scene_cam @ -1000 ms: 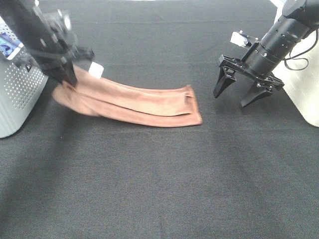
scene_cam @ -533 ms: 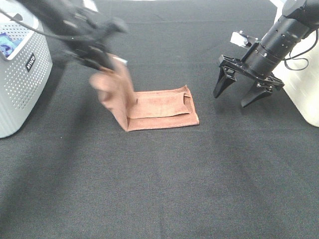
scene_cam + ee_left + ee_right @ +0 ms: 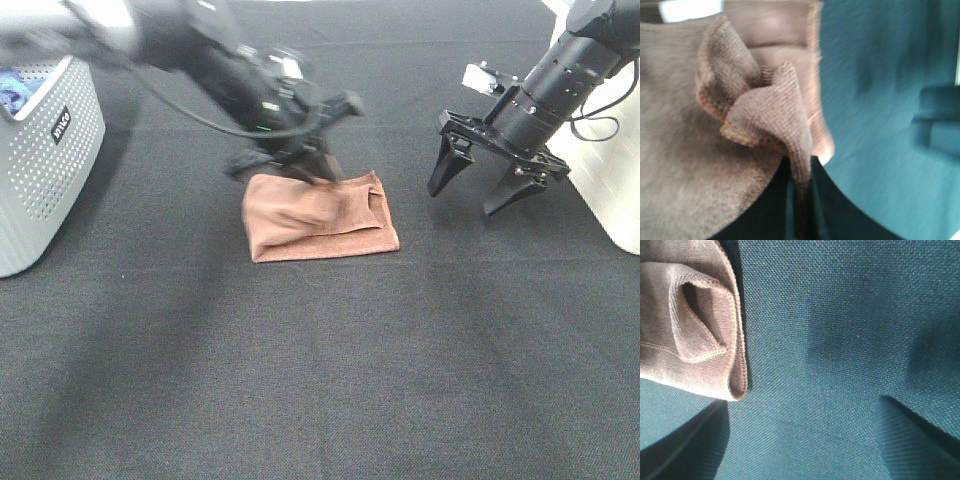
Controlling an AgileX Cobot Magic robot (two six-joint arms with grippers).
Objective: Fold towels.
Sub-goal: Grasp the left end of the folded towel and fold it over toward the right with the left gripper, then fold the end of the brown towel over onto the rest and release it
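Observation:
A brown towel [image 3: 318, 217] lies folded on the black table. My left gripper [image 3: 318, 177] reaches across and is shut on a pinched edge of the towel [image 3: 765, 107], holding it low over the folded stack near the towel's far right side. My right gripper [image 3: 475, 187] is open and empty, hovering just right of the towel; its wrist view shows the towel's folded end [image 3: 700, 325].
A white perforated basket [image 3: 40, 170] stands at the left edge. A white object [image 3: 615, 190] stands at the right edge behind the right arm. Black tablecloth [image 3: 320, 380] covers the front of the table.
My left gripper has carried the towel's left end up and over to the right, laying it onto the right half. The right arm has not moved.

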